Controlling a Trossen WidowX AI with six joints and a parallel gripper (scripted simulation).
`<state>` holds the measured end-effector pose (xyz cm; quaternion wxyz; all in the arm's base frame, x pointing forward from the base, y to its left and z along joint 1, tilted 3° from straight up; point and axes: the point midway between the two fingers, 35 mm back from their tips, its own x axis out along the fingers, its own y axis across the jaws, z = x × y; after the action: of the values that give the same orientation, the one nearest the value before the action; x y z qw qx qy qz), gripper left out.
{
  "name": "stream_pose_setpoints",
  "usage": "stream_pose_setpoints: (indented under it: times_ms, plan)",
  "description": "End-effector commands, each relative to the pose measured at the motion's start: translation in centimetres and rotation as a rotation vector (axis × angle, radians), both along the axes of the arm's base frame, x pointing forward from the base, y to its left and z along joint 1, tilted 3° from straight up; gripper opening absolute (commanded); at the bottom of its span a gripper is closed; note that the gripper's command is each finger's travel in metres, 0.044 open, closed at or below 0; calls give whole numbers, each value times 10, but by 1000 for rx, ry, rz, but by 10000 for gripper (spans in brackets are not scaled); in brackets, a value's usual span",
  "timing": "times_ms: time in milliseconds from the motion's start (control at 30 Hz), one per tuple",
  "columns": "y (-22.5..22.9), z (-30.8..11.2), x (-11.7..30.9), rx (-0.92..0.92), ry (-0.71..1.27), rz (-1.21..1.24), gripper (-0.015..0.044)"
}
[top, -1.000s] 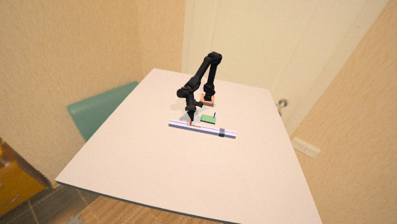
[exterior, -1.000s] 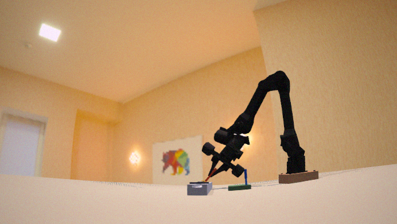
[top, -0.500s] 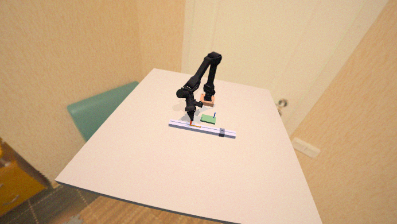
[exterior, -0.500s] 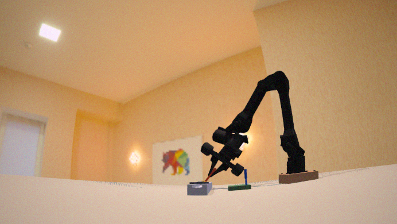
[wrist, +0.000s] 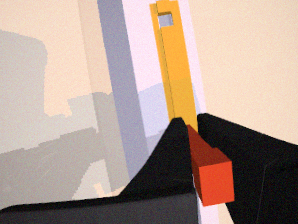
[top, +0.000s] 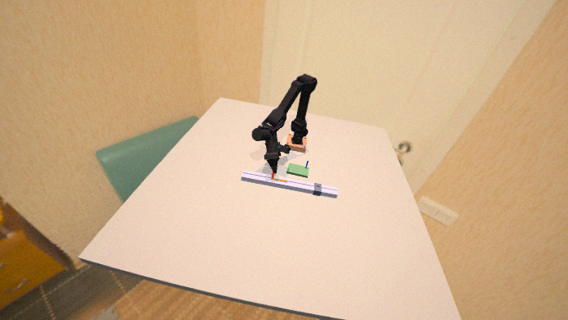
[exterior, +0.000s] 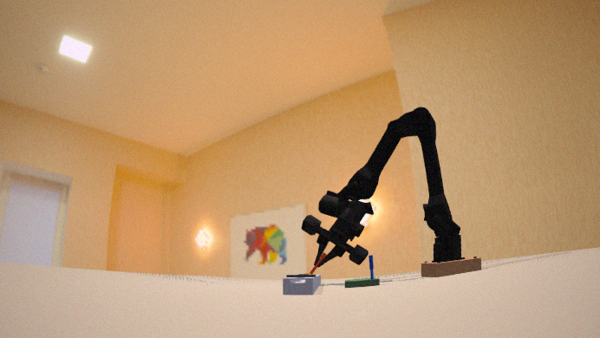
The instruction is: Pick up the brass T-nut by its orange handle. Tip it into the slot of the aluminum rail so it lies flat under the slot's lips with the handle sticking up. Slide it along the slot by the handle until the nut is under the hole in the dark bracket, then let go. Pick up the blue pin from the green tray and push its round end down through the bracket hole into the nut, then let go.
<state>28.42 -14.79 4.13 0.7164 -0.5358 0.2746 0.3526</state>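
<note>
Gripper (top: 274,171) (exterior: 318,264) (wrist: 189,125) is standing nearly closed, its fingers clamping the orange handle (top: 273,176) (exterior: 314,269) (wrist: 216,182). The handle is leaning toward the robot base (top: 290,146) (exterior: 451,268). The brass T-nut (top: 281,180) (wrist: 176,65) is extending lengthwise along the top of the aluminum rail (top: 254,176) (exterior: 300,287) (wrist: 139,50), its square hole showing in the wrist view. Whether the nut is sitting fully under the slot's lips, the views are not making clear. The dark bracket (top: 317,189) is straddling the rail, well apart from the nut. The blue pin (top: 307,164) (exterior: 371,267) is standing upright in the green tray (top: 297,170) (exterior: 361,283), which is resting beside the rail on the robot's side.
</note>
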Motion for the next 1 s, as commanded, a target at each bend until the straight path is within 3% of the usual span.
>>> stream_pose_setpoints:
  times_ms: [0,967]
  plan:
    - [-2,2,2,-6,7,2,-150]
    - [-2,2,4,8,69,5,-150]
